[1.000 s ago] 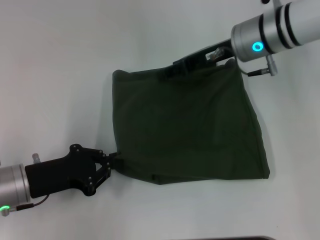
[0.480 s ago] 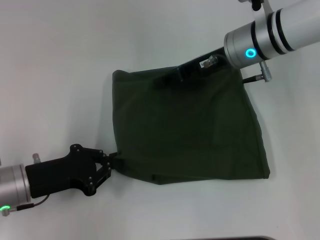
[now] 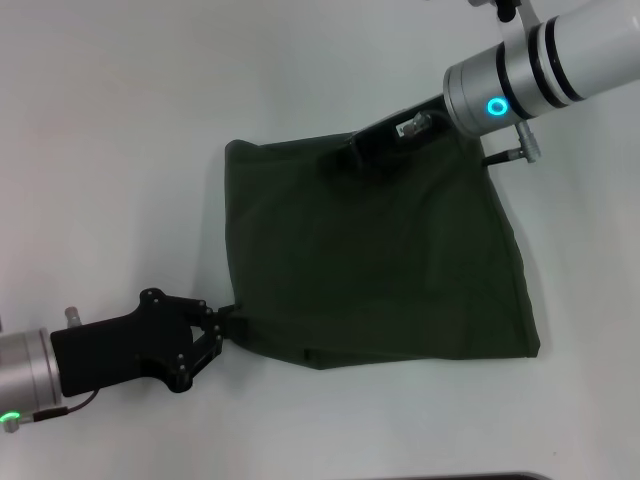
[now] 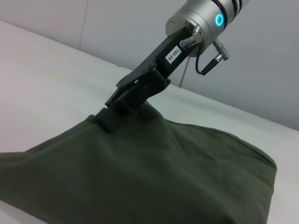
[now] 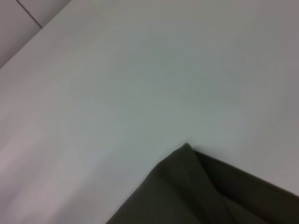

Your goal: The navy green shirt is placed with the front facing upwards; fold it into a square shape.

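Observation:
The navy green shirt (image 3: 380,260) lies folded into a rough square on the white table, plain side up, with no print showing. At its near left corner, my left gripper (image 3: 228,322) is shut on the cloth. My right gripper (image 3: 345,160) is at the shirt's far edge, closing on it. In the left wrist view, the right gripper (image 4: 108,117) is closing beside a small raised peak of the shirt (image 4: 140,172). The right wrist view shows only one corner of the shirt (image 5: 210,196) on the table.
White table (image 3: 120,150) surrounds the shirt on all sides. A dark strip (image 3: 450,477) runs along the near edge of the head view. A pale wall rises behind the table in the left wrist view.
The right arm's wrist has swung a little to the left and nearer, its gripper staying at the shirt's far edge. The left arm and the shirt's outline have not moved.

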`<act>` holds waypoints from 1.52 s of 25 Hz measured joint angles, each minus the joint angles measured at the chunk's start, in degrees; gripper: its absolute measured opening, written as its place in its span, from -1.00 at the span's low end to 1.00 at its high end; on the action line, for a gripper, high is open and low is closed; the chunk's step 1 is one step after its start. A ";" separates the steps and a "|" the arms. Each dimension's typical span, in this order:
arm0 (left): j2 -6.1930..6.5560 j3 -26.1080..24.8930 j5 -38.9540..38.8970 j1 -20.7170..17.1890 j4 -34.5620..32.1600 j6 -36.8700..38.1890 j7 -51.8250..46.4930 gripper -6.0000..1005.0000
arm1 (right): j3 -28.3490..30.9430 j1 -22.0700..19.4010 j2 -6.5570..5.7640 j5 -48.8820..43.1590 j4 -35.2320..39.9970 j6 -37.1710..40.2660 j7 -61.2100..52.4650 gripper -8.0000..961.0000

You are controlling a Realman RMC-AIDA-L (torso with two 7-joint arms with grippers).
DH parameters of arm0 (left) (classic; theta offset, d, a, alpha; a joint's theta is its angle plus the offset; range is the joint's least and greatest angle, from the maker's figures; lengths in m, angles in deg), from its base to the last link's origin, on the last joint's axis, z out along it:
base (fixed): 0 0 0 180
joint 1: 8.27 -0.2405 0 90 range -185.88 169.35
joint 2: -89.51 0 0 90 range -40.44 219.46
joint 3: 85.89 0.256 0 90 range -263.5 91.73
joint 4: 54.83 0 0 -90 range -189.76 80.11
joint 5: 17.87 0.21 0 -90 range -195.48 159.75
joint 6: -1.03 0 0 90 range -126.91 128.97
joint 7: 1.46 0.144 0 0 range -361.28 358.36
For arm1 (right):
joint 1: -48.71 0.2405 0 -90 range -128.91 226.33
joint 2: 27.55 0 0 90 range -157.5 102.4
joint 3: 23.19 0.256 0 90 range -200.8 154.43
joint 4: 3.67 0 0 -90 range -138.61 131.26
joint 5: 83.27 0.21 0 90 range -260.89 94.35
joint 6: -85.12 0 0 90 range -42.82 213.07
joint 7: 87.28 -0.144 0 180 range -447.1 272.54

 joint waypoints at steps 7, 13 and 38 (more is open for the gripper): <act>0.00 0.00 0.00 0.02 0.05 -0.12 0.10 -0.90 | -1.00 1.31 0.20 0.71 -0.27 -2.33 0.00 -0.88; -0.08 0.00 0.00 0.05 0.01 -0.21 0.10 -0.90 | -2.42 3.40 0.26 0.70 -3.08 -5.09 0.00 -0.96; -0.18 -0.25 0.00 0.28 0.05 -1.03 0.09 -0.90 | -3.97 -8.56 -0.22 13.12 7.30 -5.44 7.90 -0.01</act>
